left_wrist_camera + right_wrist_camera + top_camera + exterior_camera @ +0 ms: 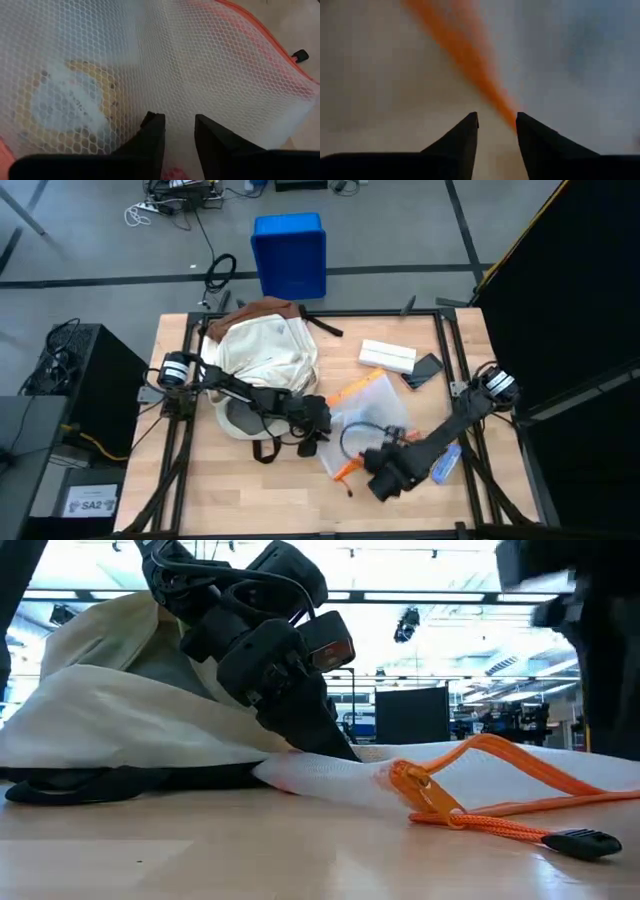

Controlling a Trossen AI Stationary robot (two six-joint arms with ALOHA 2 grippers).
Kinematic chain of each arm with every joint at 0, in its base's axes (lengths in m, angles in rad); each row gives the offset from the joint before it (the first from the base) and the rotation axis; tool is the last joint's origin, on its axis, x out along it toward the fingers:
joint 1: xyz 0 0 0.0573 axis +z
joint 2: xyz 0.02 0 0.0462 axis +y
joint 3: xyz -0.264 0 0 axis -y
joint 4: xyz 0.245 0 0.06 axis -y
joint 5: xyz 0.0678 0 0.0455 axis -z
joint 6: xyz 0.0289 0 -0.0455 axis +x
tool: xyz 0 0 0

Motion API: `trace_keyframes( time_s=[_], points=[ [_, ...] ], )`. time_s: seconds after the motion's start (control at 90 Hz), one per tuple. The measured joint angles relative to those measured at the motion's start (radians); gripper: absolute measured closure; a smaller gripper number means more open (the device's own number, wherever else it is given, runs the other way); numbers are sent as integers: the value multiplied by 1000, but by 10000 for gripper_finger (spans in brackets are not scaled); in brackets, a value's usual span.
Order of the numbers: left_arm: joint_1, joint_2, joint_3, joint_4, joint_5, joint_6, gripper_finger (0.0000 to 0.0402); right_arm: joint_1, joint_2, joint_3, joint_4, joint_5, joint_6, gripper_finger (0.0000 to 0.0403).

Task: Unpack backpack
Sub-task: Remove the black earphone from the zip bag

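Lying on the pale wooden table point(200, 480), cream-white fabric backpack point(265, 355), clear orange-edged mesh pouch point(370, 415) holding a yellow item, left gripper point(175, 127) jaws parted over pouch, right gripper point(496, 122) jaws parted at its orange edge, blue bin point(290, 255) on the grey floor.

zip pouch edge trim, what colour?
Orange, running along the clear mesh zip pouch; the low view shows it best.
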Motion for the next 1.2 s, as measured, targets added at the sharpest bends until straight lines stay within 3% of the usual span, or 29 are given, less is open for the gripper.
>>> trace_keyframes(
  time_s=[0.189,0.544,0.756,0.889,1.2],
  points=[
    [0,0,0,4,0,0,324,50,9,1,274,72,-94,327],
    [-2,-6,38,-6,0,-11,324,-35,157,1,265,35,-46,364],
    [-2,-45,49,-110,-3,-2,324,-27,162,-1,273,157,22,377],
    [-2,-110,51,-193,-58,9,324,-4,159,-1,275,258,56,378],
    [9,-188,51,-343,-262,102,324,19,158,-1,279,365,141,369]
  ],
)
